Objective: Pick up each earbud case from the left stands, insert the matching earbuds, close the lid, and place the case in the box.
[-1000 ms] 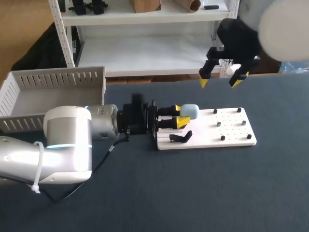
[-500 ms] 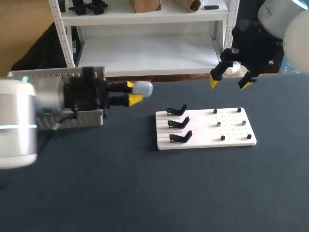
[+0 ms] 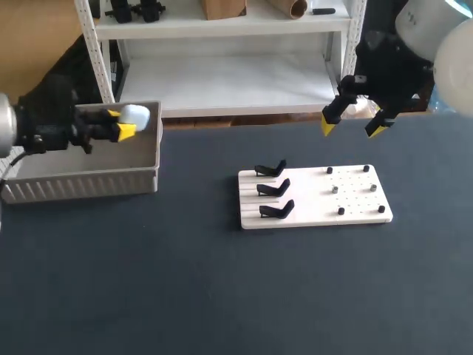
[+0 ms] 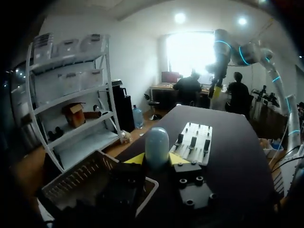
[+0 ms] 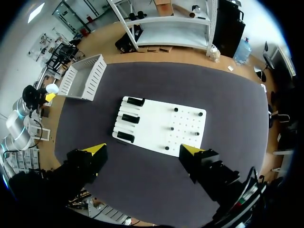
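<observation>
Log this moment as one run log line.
left gripper: shut on earbud case, at box | right gripper: open, empty, raised | stands: empty

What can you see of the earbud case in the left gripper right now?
The earbud case is a smooth, pale blue-white rounded capsule, plastic by its look, with no lid gap showing. One end is clamped between the yellow tips of the left gripper; the rest sticks out past them. It hangs over the right end of the grey slotted box, touching only the fingers.
</observation>
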Available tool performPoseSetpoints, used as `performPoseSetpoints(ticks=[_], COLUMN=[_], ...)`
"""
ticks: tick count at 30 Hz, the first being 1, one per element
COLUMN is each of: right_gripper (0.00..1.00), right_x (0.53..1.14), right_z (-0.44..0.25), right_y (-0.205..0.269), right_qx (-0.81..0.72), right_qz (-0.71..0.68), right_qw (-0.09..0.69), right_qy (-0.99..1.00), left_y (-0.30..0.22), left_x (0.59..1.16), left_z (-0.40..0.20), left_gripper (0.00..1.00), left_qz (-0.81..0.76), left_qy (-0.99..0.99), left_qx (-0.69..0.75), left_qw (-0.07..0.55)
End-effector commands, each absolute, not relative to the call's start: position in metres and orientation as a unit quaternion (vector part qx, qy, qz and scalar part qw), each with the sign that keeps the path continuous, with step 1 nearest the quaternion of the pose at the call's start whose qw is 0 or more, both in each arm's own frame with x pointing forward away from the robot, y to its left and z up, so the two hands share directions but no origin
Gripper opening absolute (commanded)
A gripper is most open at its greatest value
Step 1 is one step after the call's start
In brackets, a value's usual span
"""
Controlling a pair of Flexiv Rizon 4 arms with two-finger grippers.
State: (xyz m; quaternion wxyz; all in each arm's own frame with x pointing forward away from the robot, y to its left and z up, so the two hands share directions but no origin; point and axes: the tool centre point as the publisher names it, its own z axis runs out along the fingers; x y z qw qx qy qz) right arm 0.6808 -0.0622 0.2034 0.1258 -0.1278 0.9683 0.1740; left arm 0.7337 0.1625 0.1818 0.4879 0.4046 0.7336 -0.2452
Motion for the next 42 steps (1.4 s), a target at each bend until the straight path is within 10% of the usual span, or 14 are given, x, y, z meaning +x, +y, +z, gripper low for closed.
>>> performPoseSetpoints(ticks=[1,23,24,25,26,42], right_gripper=[1.00,1.00,1.00,1.00,1.00,1.00], right_x=[0.679,0.679,0.679,0.679,0.679,0.679], right_z=[0.203,0.203,0.203,0.203,0.203,0.203], right_y=[-0.063,-0.063,-0.063,-0.063,-0.063,-0.063], right_qx=[-0.127,-0.127,-0.127,-0.127,-0.127,-0.127], right_qz=[0.174,0.174,0.174,0.174,0.174,0.174], right_qw=[0.127,0.127,0.127,0.127,0.127,0.127], right_qy=[0.968,0.968,0.968,0.968,0.968,0.968], left_y=[0.176,0.238,0.238,0.238,0.239,0.190], left_x=[0.762,0.813,0.813,0.812,0.811,0.775], left_z=[0.164,0.126,0.125,0.125,0.125,0.173], left_gripper=[0.00,0.00,0.32,0.83,1.00,1.00], left_qz=[-0.250,-0.245,-0.243,-0.242,-0.240,-0.240], left_qy=[0.746,0.804,0.806,0.807,0.807,0.740], left_qx=[0.388,0.310,0.310,0.309,0.310,0.396], left_qw=[0.479,0.444,0.442,0.442,0.442,0.488])
